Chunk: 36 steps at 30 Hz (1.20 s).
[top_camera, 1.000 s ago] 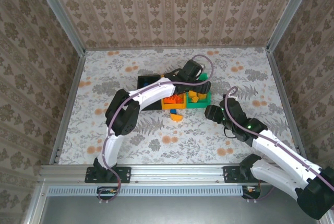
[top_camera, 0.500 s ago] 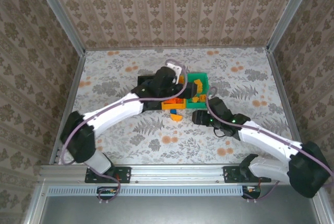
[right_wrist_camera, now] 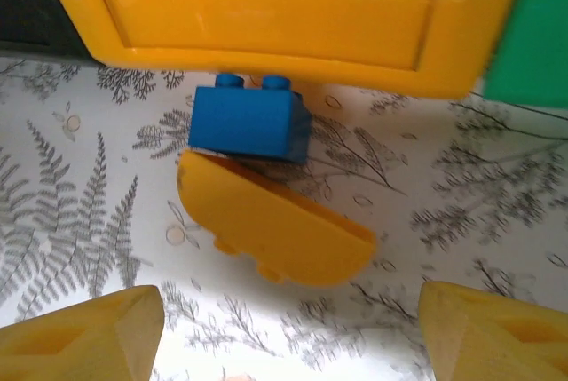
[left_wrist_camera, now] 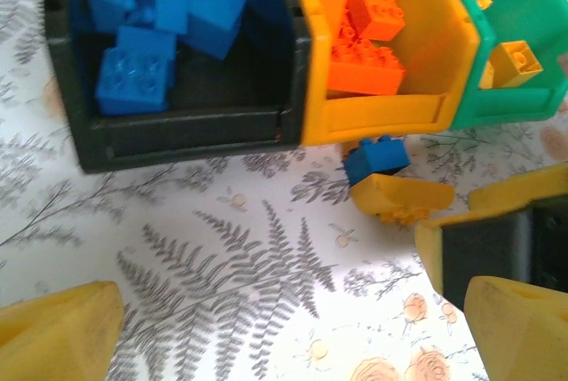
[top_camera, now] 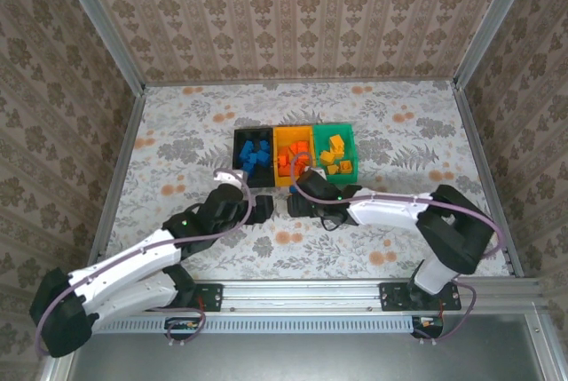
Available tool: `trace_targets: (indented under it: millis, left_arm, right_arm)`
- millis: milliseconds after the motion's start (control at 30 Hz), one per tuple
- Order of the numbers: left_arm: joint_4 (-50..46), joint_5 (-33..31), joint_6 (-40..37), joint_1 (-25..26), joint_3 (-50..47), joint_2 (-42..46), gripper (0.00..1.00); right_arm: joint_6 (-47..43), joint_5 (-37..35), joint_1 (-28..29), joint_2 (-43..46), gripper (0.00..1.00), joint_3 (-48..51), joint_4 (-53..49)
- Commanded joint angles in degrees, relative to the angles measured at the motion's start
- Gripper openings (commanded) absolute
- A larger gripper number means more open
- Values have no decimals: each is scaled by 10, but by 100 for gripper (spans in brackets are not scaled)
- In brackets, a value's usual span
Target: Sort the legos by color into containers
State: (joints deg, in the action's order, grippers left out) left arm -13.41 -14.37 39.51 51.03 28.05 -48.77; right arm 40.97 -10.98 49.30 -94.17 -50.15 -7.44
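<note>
The sorting is nearly finished, by the look of it. The three bins stand in a row near the middle of the bench (top_camera: 399, 221). The black bin (left_wrist_camera: 177, 137) holds blue bricks, the orange bin (left_wrist_camera: 390, 115) holds red-orange ones, and the green bin (left_wrist_camera: 532, 97) holds yellow ones.

Two strays lie on the bench at the orange bin's near wall. A blue brick (right_wrist_camera: 248, 123) has its studs against or just short of that wall; I cannot tell which. A yellow piece (right_wrist_camera: 271, 221) lies tilted on its side and touches the brick's near face.

The step in hand looks like picking up these last two. The right gripper (right_wrist_camera: 288, 341) hangs just on their near side, released, fingers wide apart with nothing between them. The left gripper (left_wrist_camera: 288, 337) sits a little toward the left edge, near the black bin's front, also spread wide and empty.

The next move likely calls for closing on one stray without dragging the other. The yellow piece, nearer and freer, seems the easier catch and belongs in the green bin. The blue brick, crowded by the wall, needs finger room first, then goes in the black bin.
</note>
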Motion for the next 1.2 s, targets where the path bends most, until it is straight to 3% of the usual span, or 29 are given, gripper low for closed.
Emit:
trace_targets:
  millis: [0,300,700,900,1067,1167]
  left_arm:
    - [-33,-27,37,1,-20,41,100]
    - [-60,-32,50,-5,-55,95,100]
    - [-74,-31,55,-16,-63,111,100]
    - [-76,-29,58,-20,-70,124,100]
    - [-78,-28,59,-25,-73,133,100]
    - [-80,-27,60,-28,-74,134,100]
  right_arm:
    - [12,-60,2,-36,78,-42,-17]
    - [-75,-28,1,-76,74,-95,-53]
    - [-86,36,4,-112,43,-121,-98]
    - [-91,60,16,-74,56,-108,-92]
    - [-93,26,13,-52,70,-107,-97]
    - [-95,30,11,-72,71,-119,-99]
